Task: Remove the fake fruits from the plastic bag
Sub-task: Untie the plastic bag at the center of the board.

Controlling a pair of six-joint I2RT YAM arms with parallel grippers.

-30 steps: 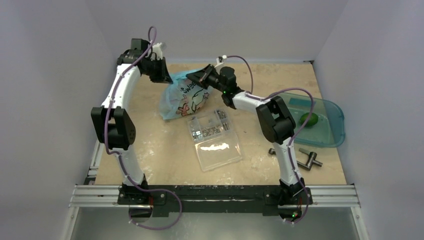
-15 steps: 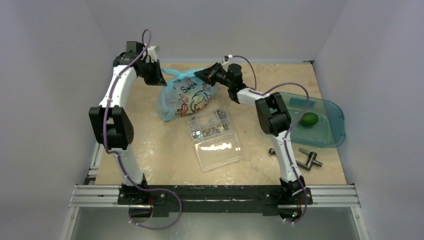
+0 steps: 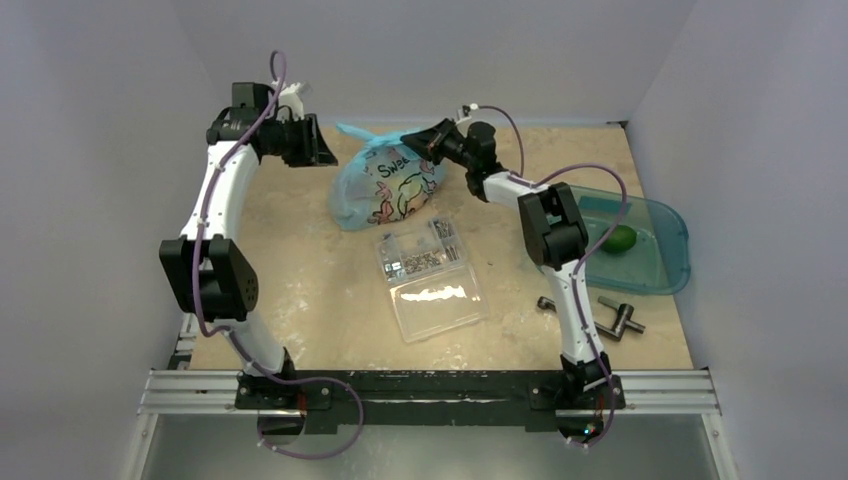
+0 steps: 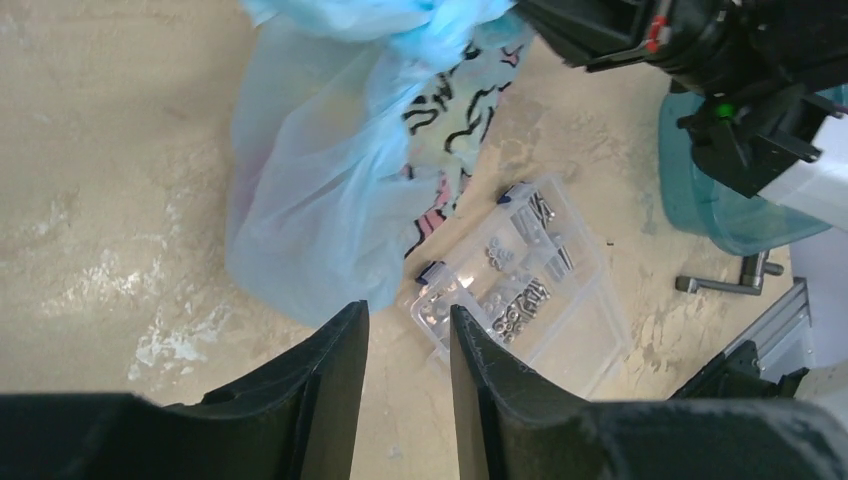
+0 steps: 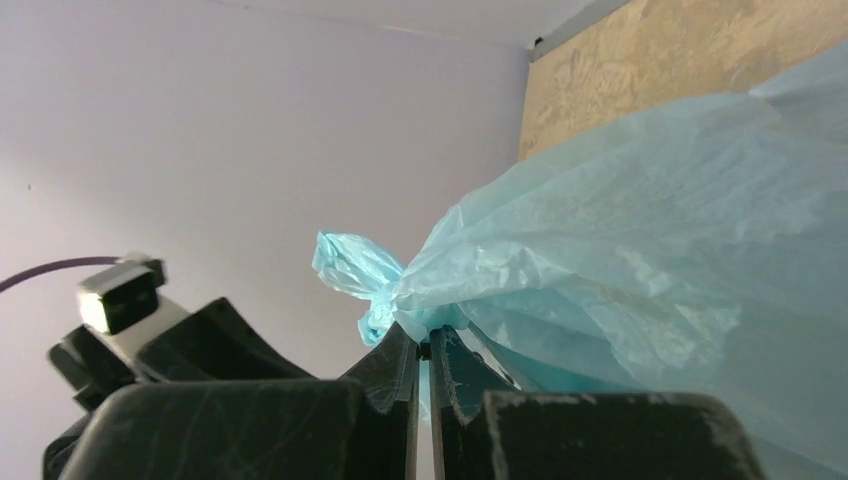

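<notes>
The light-blue plastic bag (image 3: 385, 185) with its "Sweet" print hangs bulging at the back of the table. My right gripper (image 3: 416, 141) is shut on the bag's gathered top edge, seen close in the right wrist view (image 5: 424, 345) under the crinkled bag (image 5: 640, 250). My left gripper (image 3: 322, 154) is open and empty, left of the bag and apart from it. In the left wrist view (image 4: 408, 315) the bag (image 4: 320, 200) lies beyond the fingers. One green fruit (image 3: 618, 238) lies in the teal tray. The other fruits are hidden in the bag.
A clear plastic box (image 3: 430, 275) of small metal parts lies open in front of the bag and shows in the left wrist view (image 4: 525, 280). The teal oval tray (image 3: 665, 265) is at the right. A dark T-handle tool (image 3: 620, 318) lies before it.
The left gripper has risen a little and now stands apart from the bag. The right gripper has carried the bag's top to the right and back, and the bag has shifted with it.
</notes>
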